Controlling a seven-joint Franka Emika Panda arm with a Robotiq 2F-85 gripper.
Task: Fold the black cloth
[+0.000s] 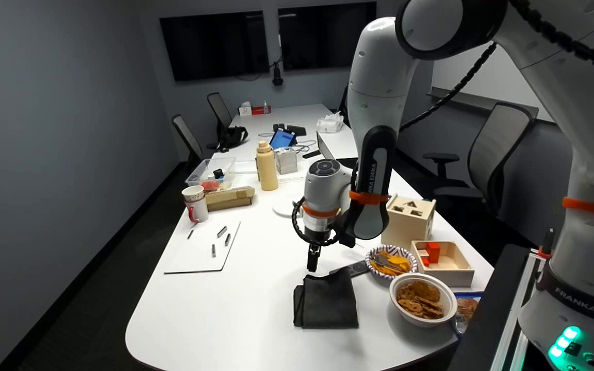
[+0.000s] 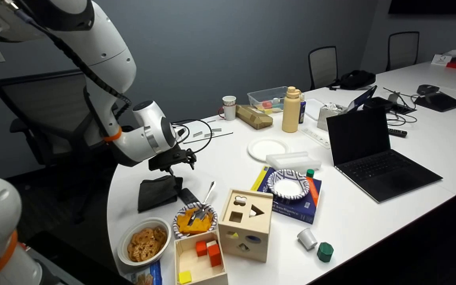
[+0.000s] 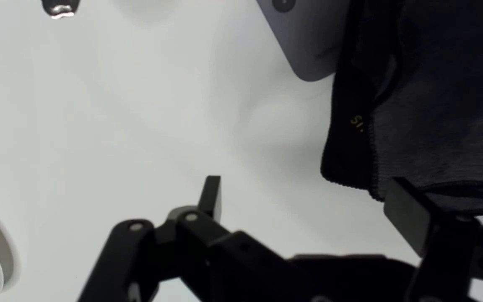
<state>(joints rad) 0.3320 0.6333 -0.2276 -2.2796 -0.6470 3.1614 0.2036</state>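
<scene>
The black cloth [image 1: 329, 305] lies folded into a rough rectangle near the front end of the white table. It also shows in an exterior view [image 2: 158, 193]. In the wrist view the cloth [image 3: 442, 138] fills the right side, with a stitched corner and a small yellow mark on its border. My gripper [image 3: 306, 180] is open and empty above the table, at the cloth's edge. Its right finger overlaps the cloth's corner in the picture; I cannot tell if they touch. In both exterior views the gripper [image 1: 312, 262] [image 2: 182, 170] hangs just beyond the cloth's far edge, pointing down.
A flat dark grey device [image 3: 310, 50] lies against the cloth, partly hidden by it. A patterned bowl [image 2: 177, 227] of orange food with a fork, a white bowl [image 1: 414, 318] of snacks, an open wooden box [image 2: 178, 257] and a wooden shape box [image 2: 265, 233] stand beside the cloth.
</scene>
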